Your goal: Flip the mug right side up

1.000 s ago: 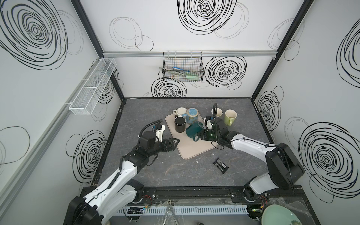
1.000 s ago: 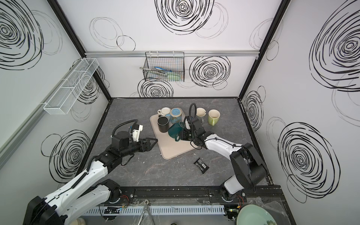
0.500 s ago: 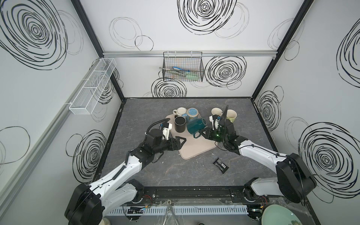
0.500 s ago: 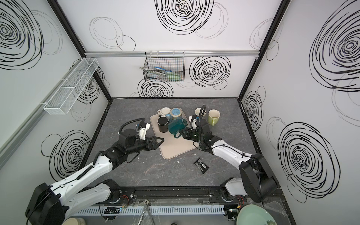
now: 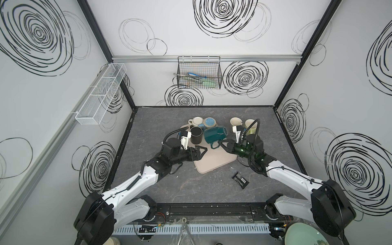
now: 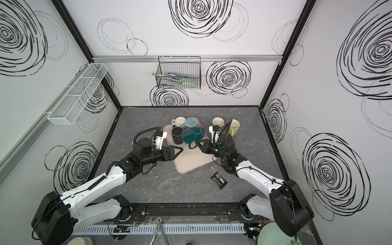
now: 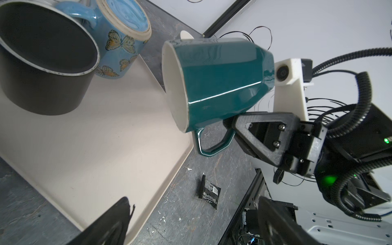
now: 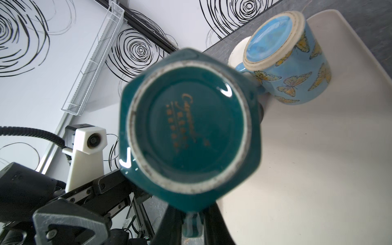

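The teal mug [image 5: 215, 135] [image 6: 192, 134] hangs on its side above the beige tray [image 5: 216, 163] [image 6: 191, 165]. Its white mouth [image 7: 174, 89] faces the left arm and its base [image 8: 186, 127] faces the right wrist. My right gripper [image 5: 220, 143] [image 6: 198, 143] [image 8: 192, 212] is shut on the mug's handle [image 7: 210, 146], which points down. My left gripper [image 5: 201, 151] [image 6: 180, 151] [image 7: 193, 199] stands open and empty over the tray's left edge, just short of the mug.
At the tray's back stand an upright black mug [image 5: 196, 134], an upside-down blue butterfly mug [image 5: 209, 123] and a cream mug [image 5: 197, 121]. Right of the tray are a cream mug [image 5: 235, 122] and a pale green mug [image 5: 250, 125]. A black packet [image 5: 240, 180] lies on the table in front.
The right gripper has carried the teal mug a little higher and farther back. The left gripper, still open, has moved right and closer to the mug.
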`<state>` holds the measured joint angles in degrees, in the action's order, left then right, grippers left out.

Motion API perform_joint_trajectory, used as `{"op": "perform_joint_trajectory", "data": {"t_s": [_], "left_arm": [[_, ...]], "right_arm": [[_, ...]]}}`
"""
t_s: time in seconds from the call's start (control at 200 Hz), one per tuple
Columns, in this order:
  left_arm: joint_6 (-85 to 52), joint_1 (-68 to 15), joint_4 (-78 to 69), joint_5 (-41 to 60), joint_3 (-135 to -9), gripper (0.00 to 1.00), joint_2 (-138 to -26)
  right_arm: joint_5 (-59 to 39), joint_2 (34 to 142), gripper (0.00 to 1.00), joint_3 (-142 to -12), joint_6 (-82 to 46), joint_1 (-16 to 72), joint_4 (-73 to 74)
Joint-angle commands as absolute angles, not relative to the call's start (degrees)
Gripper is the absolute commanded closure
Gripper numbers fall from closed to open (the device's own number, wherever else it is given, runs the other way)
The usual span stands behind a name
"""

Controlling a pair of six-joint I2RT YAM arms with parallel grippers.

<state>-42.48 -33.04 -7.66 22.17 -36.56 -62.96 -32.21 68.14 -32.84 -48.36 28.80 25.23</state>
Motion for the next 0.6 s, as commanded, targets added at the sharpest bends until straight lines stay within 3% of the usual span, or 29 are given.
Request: {"op": "perform_joint_trajectory", "data": {"t_s": [0.0, 0.595], "left_arm": [[-43.37, -33.49, -11.61, 23.03, -38.74, 0.04, -63.46], [-45.08, -35.61, -15.07, 24.09, -39.66, 0.02, -65.33]], "right_arm": [[-34.1, 64.73, 1.0, -32.89, -50.04, 28.69, 36.85], [-35.01, 61.95, 1.0, -29.8, -53.61, 29.1, 42.31]]}}
